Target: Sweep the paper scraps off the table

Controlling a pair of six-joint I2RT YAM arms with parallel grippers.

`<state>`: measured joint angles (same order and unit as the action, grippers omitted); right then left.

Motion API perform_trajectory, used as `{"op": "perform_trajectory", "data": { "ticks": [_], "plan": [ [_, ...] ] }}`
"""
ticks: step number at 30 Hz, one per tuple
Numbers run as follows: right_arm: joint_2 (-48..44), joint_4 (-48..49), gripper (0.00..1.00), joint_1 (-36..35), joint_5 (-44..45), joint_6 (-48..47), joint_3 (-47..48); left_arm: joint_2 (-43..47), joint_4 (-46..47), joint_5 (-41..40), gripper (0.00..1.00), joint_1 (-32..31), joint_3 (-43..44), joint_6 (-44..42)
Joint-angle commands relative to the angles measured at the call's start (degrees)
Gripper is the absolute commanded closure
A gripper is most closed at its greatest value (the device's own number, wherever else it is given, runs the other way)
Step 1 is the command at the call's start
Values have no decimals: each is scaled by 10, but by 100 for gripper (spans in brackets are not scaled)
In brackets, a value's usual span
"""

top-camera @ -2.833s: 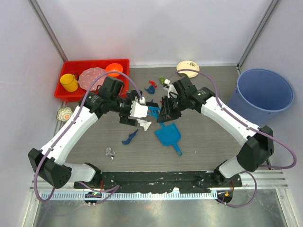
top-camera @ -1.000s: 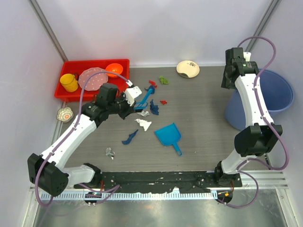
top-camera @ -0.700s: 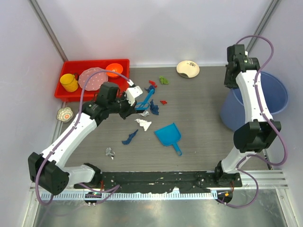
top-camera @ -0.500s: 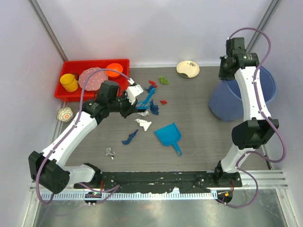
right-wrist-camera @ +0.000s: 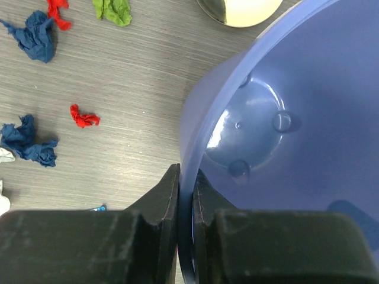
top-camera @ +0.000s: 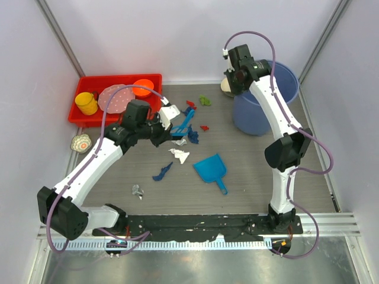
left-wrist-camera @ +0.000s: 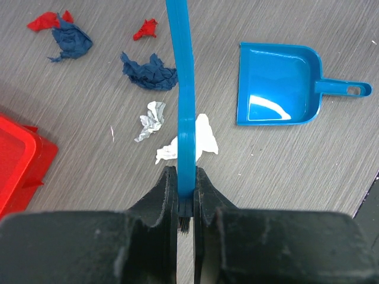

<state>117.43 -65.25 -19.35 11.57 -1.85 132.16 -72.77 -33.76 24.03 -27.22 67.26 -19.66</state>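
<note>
The dark wood-grain surface point(top-camera: 254, 171) sits inside a pale booth: plain white walls on the far, left and right sides, with slanted metal posts point(top-camera: 59, 35) in the far corners and a metal rail point(top-camera: 195, 222) along the near edge.

The paper scraps point(top-camera: 193, 137) lie loose on the left and middle of the surface. A green one point(top-camera: 205, 100) and some red bits are close to the far edge. Dark blue, red, grey and white pieces cluster at the centre. A blue strip point(top-camera: 161, 172) and a silvery crumple point(top-camera: 137, 190) lie toward the near left corner.

The left jaws are clenched on the bristle end of the blue hand brush point(left-wrist-camera: 185, 89), whose handle reaches out over the central cluster. The blue dustpan point(top-camera: 210, 168) lies flat just on the near side of that cluster, held by nothing, its handle pointing toward the near edge.

The right jaws are clamped over the rim of the blue plastic bucket point(top-camera: 249, 121), one finger inside and one outside. It is by the far edge, right of centre. A small patterned dish point(right-wrist-camera: 240, 12) shows just beside its rim.

At the far left corner a red tray point(top-camera: 118, 77) holds a yellow cup point(top-camera: 86, 103), a pink plate point(top-camera: 113, 98) and an orange bowl point(top-camera: 143, 87). A small flowered round piece point(top-camera: 80, 142) rests just off the left edge.
</note>
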Motion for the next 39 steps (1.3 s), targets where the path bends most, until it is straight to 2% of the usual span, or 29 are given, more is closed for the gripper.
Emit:
{"op": "perform_trajectory", "data": {
  "ticks": [1,3,4,5,6,8,10,11,14,17,18,20,21,22,25,28,30,32,39],
  "plan": [
    [-4,7,99,-3,17,-21,28,0,4,3,100,2,29,2],
    [-8,9,99,-2,9,-21,21,0,6,7,100,3,31,4],
    [-13,9,95,-3,2,-21,21,-1,7,9,100,3,32,4],
    [-18,12,68,-3,-9,-20,21,-3,7,15,100,3,33,4],
    [-23,14,52,-3,-15,-17,21,-3,6,22,100,3,34,5],
    [-44,26,33,-3,-27,-14,23,-4,4,36,100,3,35,4],
    [-64,36,29,-3,-34,-11,22,-7,-2,57,100,3,38,5],
    [-75,50,12,-3,-38,-10,21,-9,-5,65,100,4,39,6],
    [-133,89,12,-5,-66,-12,9,-13,-15,92,100,5,47,8],
    [-219,153,12,-5,-142,-24,-57,-9,-18,122,100,6,53,9],
    [-270,172,16,-5,-219,-28,-113,-4,-16,127,100,7,54,13],
    [-321,237,17,-5,-333,-54,-183,-1,-19,147,100,7,66,17],
    [-350,259,16,-4,-393,-65,-256,0,-27,156,100,6,72,19],
    [-391,277,8,-5,-514,-76,-287,-3,-37,168,100,7,78,19],
    [-430,317,8,-5,-624,-76,-357,-7,-78,220,100,5,100,20],
    [-427,278,9,-5,-679,-109,-365,-3,-109,268,100,5,110,20],
    [-413,219,11,-7,-704,-153,-352,0,-120,291,100,5,113,22],
    [-398,176,12,-15,-706,-174,-341,2,-126,297,100,3,116,26],
    [-356,140,14,-50,-686,-193,-304,-3,-137,312,100,-13,120,21]
  ]
}}
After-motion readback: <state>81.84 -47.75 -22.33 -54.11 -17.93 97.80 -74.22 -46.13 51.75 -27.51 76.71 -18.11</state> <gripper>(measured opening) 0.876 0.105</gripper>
